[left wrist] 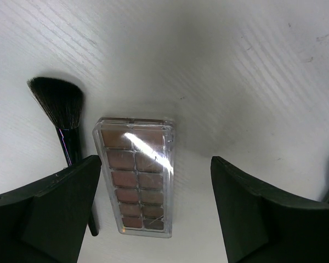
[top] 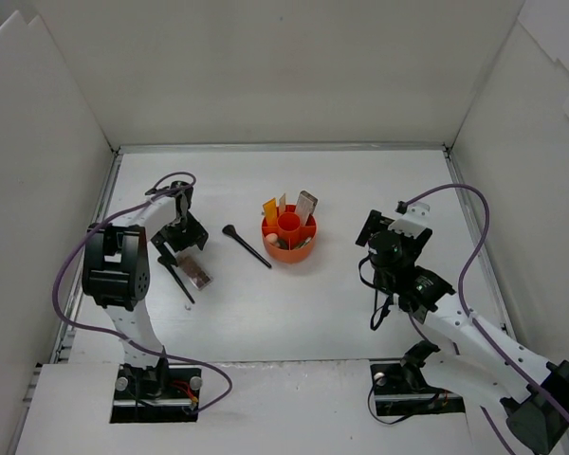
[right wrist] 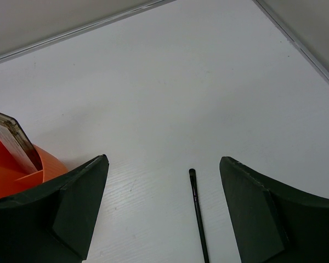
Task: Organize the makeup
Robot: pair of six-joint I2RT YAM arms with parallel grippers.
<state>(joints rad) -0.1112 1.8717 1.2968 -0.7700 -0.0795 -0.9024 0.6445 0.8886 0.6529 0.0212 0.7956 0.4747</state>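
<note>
We see the left arm rise from its base, bend at the elbow and reach out over the table. The left gripper points down, and its fingers are spread wide with nothing in them. The palette lies flat on the table under that gap, closer to the finger on the left of the wrist view. We cannot tell if that finger touches it. A fluffy brush lies just beside the palette, and its handle runs in behind the same finger. The right arm goes out low to the right from its base and folds back. It holds the right gripper to the right of the holder. These fingers are wide apart too and hold nothing. In the wrist view a thin brush lies on the table between them. The holder stands in the middle of the table, with an orange tube and a clear case standing up in it. A long brush lies just left of the holder. The table is white with faint lines and a few dark marks. White walls stand on three sides.
</note>
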